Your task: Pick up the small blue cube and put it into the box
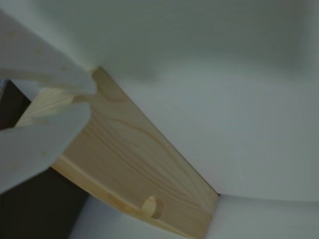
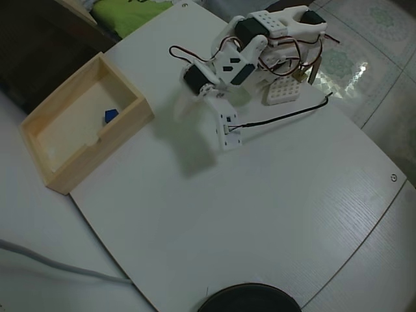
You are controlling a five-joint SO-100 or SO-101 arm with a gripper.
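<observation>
While I watch from overhead, the white table fills my screen, and the arm sits folded at its far edge. The box rests at the table's left edge, just left of my gripper. My wrist view shows the fingers nearly closed, holding nothing. The small blue cube lies inside the box.

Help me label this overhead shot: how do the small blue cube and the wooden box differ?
Colour: the small blue cube is bright blue; the wooden box is pale wood.
Size: the cube is tiny; the box is far bigger.
Role: the cube lies inside; the lidless box holds it, near its back wall.
Shared: both are straight-edged, with flat faces.
</observation>
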